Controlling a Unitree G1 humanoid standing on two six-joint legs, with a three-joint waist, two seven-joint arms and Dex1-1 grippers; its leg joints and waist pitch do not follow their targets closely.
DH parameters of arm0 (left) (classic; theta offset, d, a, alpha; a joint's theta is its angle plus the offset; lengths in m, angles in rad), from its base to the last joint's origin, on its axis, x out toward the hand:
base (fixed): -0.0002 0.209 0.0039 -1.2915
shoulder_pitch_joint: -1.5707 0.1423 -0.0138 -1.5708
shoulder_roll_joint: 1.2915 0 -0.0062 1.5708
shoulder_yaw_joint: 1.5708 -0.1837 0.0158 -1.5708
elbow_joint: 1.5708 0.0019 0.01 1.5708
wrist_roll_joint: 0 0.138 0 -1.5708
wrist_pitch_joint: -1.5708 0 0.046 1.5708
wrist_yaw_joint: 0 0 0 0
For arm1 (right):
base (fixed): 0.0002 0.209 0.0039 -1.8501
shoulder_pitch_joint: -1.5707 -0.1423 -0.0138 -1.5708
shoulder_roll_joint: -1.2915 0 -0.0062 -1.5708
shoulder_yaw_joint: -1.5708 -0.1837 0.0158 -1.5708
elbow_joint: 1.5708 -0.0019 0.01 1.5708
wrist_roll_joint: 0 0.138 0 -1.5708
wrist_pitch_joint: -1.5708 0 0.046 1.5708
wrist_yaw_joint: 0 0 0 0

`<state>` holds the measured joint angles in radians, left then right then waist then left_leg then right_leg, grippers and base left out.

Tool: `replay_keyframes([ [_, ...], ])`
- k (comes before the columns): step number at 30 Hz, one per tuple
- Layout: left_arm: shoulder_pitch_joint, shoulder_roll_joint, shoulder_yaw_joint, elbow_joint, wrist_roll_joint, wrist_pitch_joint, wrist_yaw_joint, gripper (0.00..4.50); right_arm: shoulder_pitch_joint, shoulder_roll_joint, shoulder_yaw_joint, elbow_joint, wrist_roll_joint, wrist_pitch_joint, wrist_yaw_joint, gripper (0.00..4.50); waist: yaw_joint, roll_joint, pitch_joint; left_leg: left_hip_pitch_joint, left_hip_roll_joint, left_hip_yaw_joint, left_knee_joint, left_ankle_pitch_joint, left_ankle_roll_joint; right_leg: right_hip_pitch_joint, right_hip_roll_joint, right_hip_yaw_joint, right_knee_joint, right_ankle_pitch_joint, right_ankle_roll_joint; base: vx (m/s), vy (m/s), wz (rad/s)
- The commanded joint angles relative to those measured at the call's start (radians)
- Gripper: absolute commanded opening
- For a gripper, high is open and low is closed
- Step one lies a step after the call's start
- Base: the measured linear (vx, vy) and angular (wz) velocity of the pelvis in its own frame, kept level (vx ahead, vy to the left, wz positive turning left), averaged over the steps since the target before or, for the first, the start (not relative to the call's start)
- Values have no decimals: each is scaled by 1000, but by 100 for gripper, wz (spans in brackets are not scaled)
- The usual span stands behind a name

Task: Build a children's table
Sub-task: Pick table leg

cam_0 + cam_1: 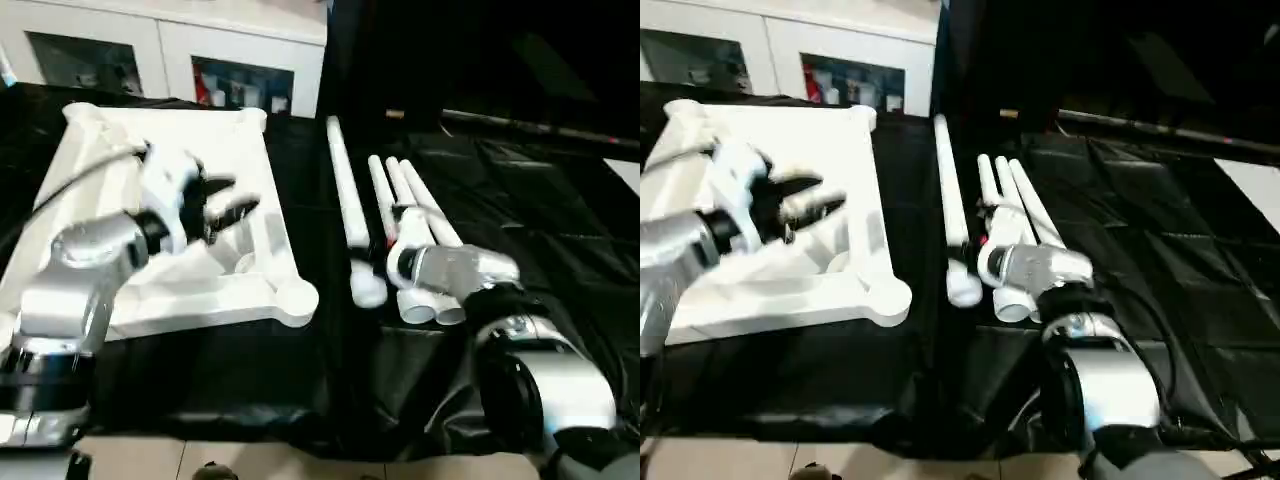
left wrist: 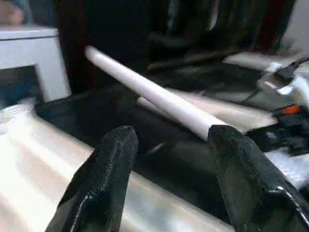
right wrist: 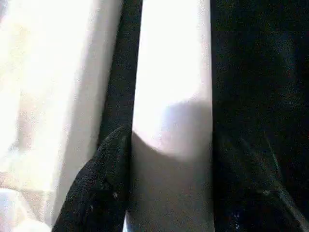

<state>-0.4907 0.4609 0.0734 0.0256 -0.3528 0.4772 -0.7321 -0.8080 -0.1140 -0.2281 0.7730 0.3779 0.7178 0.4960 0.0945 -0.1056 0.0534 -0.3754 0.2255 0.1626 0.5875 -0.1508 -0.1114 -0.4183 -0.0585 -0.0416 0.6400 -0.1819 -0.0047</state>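
Note:
The white tabletop [image 1: 250, 140] lies ribbed side up on the black cloth, with a round socket [image 1: 297, 300] at its near corner. My left gripper [image 1: 240, 196] hovers over its right part, open, with nothing between its fingers [image 2: 113, 159]. One white leg [image 1: 345, 195] lies alone just right of the tabletop. Three more legs [image 1: 420, 215] lie bundled further right. My right gripper [image 1: 392, 242] is down on the lone leg. In the right wrist view its fingers [image 3: 99, 188] press both sides of one leg [image 3: 171, 72].
A white cabinet [image 1: 180, 45] with glass doors stands behind the table. The black cloth [image 1: 540, 220] lies creased to the right of the legs. A dark rod [image 1: 520, 125] runs along the back right. The table's front edge [image 1: 300, 455] is near my body.

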Motion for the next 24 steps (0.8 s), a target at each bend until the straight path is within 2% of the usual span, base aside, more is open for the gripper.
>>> replay_keyframes([
  [1,-47,-40,4,-15,-53,55,11,278,56,-28,11,-171,60,-4,114,193,2,26,-72,14,-5,15,-64,-198,-57,55,-47,30,-64,-90,-162,0,0,0],
  [2,-47,-40,4,-15,-53,55,11,278,56,-28,11,-171,60,-4,114,193,8,28,-74,19,-4,16,-62,-195,-53,55,-48,30,-65,-78,-164,0,0,0],
  [3,-69,-63,11,-1,-69,86,29,278,93,-37,21,-238,91,2,174,193,5,26,-72,14,-5,15,-64,-192,-50,58,-48,29,-64,-78,-169,0,0,0],
  [4,-87,-81,18,12,-81,110,43,278,122,-44,28,-291,117,8,221,193,12,25,-71,19,-4,17,-62,-203,-43,56,-50,30,-71,-91,-167,0,0,0],
  [5,-115,-104,25,36,-95,135,56,278,162,-52,28,-359,157,13,278,193,9,23,-70,16,-4,16,-63,-211,-41,58,-50,30,-70,-103,-168,0,0,0],
  [7,-180,-144,40,94,-131,176,71,278,223,-65,9,-469,242,55,358,193,15,17,-68,15,-6,17,-65,-218,-31,60,-51,29,-80,-147,-156,0,0,0],
  [8,-222,-164,51,130,-158,205,72,278,249,-75,-8,-522,298,97,396,192,22,19,-69,20,-4,16,-63,-225,-26,57,-53,29,-81,-166,-153,0,0,0],
  [9,-243,-170,52,146,-175,220,65,278,264,-79,-11,-553,316,109,411,192,24,15,-69,17,-4,15,-64,-220,-24,60,-55,27,-84,-188,-147,0,0,0],
  [10,-255,-174,53,155,-186,230,59,278,274,-82,-11,-574,324,115,418,192,26,16,-68,17,-4,13,-65,-228,-30,57,-56,26,-86,-225,-140,0,0,0],
  [14,-315,-198,35,188,-223,263,13,278,301,-93,-9,-648,366,148,445,191,24,16,-66,13,-6,13,-66,-232,-39,55,-57,26,-95,-275,-124,0,0,0],
  [15,-325,-208,38,194,-231,275,16,278,309,-96,-2,-665,370,150,451,191,26,21,-66,17,-6,15,-64,-236,-40,53,-56,27,-98,-276,-121,0,0,0],
  [18,-332,-224,27,187,-237,294,2,278,331,-105,14,-716,391,160,452,191,27,22,-65,15,-4,11,-66,-243,-42,54,-58,25,-98,-279,-125,0,0,0],
  [20,-332,-226,26,185,-239,297,2,278,334,-106,16,-722,394,162,451,191,26,20,-66,14,-5,10,-66,-246,-44,55,-58,25,-98,-290,-122,0,0,0],
  [21,-333,-237,37,177,-274,318,1,278,340,-109,19,-738,398,169,443,191,25,19,-66,14,-5,11,-66,-245,-44,55,-58,25,-98,-293,-122,0,0,0],
  [24,-330,-246,39,162,-296,331,-1,278,342,-112,32,-750,385,165,430,191,26,19,-66,13,-4,10,-66,-239,-45,55,-58,25,-97,-283,-125,0,0,0],
])
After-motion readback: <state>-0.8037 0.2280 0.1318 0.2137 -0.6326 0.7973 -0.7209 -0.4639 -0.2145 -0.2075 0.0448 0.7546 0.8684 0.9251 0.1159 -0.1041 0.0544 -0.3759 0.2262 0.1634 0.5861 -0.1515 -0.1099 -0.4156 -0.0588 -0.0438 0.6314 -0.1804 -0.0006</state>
